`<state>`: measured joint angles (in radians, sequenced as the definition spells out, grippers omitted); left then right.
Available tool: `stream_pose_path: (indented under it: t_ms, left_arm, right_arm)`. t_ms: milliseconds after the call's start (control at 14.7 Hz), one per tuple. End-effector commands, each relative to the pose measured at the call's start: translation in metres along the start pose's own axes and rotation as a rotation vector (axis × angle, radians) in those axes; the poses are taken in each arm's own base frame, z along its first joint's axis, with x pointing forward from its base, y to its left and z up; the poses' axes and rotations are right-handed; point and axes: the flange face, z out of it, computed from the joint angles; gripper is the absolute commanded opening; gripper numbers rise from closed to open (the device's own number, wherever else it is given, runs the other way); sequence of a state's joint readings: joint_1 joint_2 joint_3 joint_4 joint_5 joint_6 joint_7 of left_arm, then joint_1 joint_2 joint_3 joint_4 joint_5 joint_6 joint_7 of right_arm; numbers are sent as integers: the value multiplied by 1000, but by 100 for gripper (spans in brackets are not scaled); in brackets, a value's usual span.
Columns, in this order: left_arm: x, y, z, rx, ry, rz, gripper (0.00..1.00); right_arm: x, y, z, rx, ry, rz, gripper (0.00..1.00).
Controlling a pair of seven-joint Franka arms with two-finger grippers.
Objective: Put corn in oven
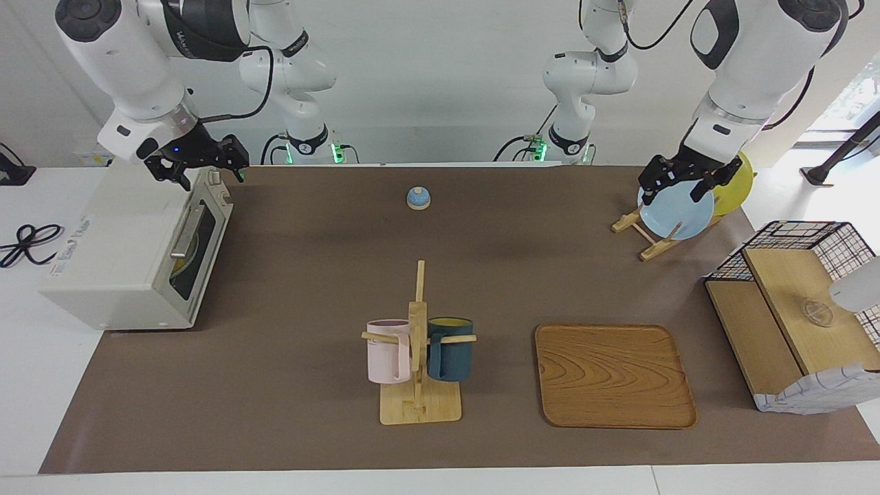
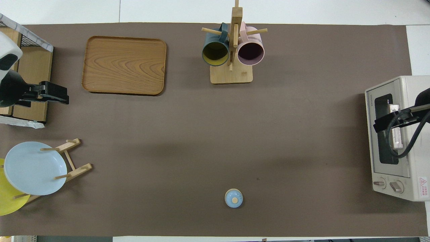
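The right gripper (image 1: pixel 203 167) hovered over the top front edge of the oven (image 1: pixel 130 254), its fingers spread wide and holding nothing. The oven stood at the right arm's end of the table, door shut; a yellow shape behind the glass may have been the corn, though this could not be told. The left gripper (image 1: pixel 677 182) waited over the left arm's end of the table, fingers wide, empty.

Desk (image 1: pixel 289 385): you had a white top under a brown mat.
Right arm's end: your oven (image 1: pixel 130 254) sat there.
Middle: mug rack (image 1: pixel 419 405); nearer the robots, a small blue lid (image 1: pixel 418 198).
Left arm's end: wooden tray (image 1: pixel 614 376), plate rack (image 1: pixel 650 237), wire-and-wood basket (image 1: pixel 790 330).
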<state>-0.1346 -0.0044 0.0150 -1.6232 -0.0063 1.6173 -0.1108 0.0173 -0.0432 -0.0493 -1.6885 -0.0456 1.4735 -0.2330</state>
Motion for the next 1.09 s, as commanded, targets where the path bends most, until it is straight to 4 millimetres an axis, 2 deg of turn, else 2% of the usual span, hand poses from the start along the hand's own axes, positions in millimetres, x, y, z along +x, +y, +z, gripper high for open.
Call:
stream_pose_path:
  t_ms: [0,272,1021]
  left_arm:
    - [-8,-5,-1,19,-4,-3,100]
    - [-7,-5,-2,19,-3,-3,100]
    - [-8,-5,-1,19,-4,-3,100]
  right_arm:
    - [2,3,-3,6,-7,20,100]
    - [-4,24,-7,53,17,62,100]
    - [2,17,-18,40,67,53,100]
